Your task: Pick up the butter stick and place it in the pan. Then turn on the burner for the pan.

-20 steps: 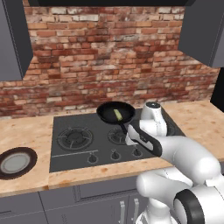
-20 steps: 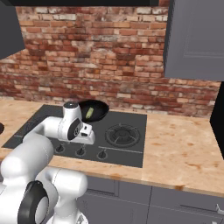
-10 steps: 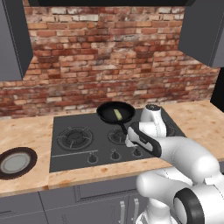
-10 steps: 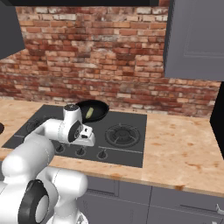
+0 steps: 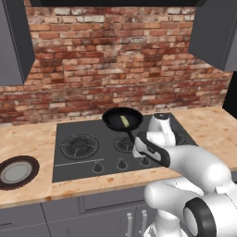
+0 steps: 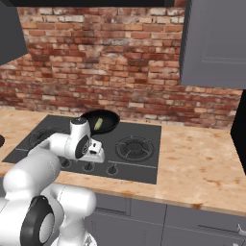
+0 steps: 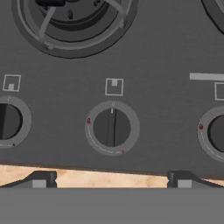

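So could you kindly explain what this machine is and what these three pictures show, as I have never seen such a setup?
It is a white robot arm on a mobile base in a simulated kitchen. Two cameras on the base look over it from left and right. The third sits on the hand, looking at a stove knob between the open gripper tips. On the stove, the butter stick lies in the pan. A dark plate rests on the counter. Nothing is held.
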### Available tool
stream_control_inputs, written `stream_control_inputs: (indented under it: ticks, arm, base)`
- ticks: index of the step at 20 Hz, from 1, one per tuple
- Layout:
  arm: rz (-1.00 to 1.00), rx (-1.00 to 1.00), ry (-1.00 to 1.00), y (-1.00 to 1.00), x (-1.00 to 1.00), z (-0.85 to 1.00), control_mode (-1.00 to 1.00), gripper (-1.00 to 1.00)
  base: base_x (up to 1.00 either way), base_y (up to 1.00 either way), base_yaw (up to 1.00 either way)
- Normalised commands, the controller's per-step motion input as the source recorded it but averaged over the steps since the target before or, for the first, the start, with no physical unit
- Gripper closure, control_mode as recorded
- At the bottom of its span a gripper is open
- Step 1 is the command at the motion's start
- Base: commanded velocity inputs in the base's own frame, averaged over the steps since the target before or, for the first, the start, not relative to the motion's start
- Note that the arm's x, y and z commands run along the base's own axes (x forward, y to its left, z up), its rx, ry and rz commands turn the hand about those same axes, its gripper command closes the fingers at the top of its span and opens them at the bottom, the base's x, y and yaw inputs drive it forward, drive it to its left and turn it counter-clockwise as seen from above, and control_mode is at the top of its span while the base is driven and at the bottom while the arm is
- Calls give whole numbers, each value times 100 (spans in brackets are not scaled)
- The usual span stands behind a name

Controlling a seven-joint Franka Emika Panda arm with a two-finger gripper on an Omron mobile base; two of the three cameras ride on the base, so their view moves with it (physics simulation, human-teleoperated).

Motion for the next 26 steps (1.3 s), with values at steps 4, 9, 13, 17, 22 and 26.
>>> stream_control_inputs:
  ticks: [4,9,13,17,22,26]
  arm:
    - [0,0,0,0,3,-8,-100,-100]
    - [0,-1,0,0,10,-8,-100,-100]
    - [0,-2,0,3,9,-11,-100,-100]
    - [-1,-3,0,5,10,-10,-100,-100]
    - [-1,-1,0,3,10,-6,-100,-100]
    - [0,0,0,0,1,-3,-100,-100]
  base:
    - [0,0,0]
    - [0,0,0]
    - [0,0,0]
    - [0,0,0]
    - [0,0,0]
    - [0,0,0]
